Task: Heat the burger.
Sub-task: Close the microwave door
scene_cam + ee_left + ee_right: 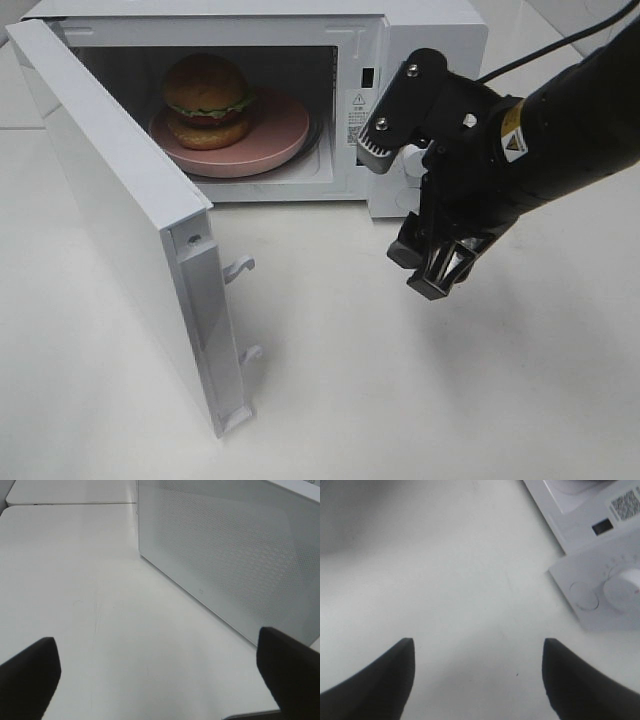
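Resting burger (207, 100) on plate (286, 136) inside open microwave (440, 30).

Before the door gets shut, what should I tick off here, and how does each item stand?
1. Burger inside the microwave, on the pink plate: ok.
2. Door shut: not ok, it stands wide open.
3. Right gripper open, empty: ok.
4. Left gripper open, empty, facing the door's outer face: ok.
5. Right gripper clear of the door's swing: cannot tell.
6. Dial setting: cannot tell.
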`<state>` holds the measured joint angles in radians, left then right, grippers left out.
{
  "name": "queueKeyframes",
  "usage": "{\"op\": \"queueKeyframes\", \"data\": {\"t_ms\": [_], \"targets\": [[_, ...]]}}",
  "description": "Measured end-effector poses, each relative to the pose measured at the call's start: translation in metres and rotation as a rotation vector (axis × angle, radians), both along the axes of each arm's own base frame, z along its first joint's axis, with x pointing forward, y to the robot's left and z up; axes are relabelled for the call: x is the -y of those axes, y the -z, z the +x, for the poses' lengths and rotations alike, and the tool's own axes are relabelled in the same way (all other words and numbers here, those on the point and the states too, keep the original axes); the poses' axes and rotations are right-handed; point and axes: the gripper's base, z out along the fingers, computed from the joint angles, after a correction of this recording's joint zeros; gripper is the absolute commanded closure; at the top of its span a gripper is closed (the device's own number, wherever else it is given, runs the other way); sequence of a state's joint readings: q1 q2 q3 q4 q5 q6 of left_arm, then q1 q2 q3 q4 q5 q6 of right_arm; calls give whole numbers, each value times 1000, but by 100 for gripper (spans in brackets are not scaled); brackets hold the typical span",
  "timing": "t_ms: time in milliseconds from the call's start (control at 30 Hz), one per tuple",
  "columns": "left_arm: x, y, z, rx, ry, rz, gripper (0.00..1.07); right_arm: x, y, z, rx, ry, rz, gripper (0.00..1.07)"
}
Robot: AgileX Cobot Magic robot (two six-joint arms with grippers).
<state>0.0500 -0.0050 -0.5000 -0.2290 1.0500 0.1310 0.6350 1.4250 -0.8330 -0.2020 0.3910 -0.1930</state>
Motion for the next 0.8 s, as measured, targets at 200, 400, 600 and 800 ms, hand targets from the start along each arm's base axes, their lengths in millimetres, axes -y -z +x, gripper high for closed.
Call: {"op": "queueKeyframes", "data": {"t_ms": [200, 400, 600, 800], "targets": [[0, 0, 0, 0, 0, 0, 7, 14, -8, -14, -110, 193, 22, 37], [0, 0, 0, 0, 0, 0, 7, 32, -19, -34, -220, 367, -12, 37], [0, 0, 0, 0, 0, 0, 7, 46, -28, -50, -287, 461, -61, 37], [0, 0, 0, 0, 0, 0, 7, 57, -39, -65, -309, 502, -80, 37]]}}
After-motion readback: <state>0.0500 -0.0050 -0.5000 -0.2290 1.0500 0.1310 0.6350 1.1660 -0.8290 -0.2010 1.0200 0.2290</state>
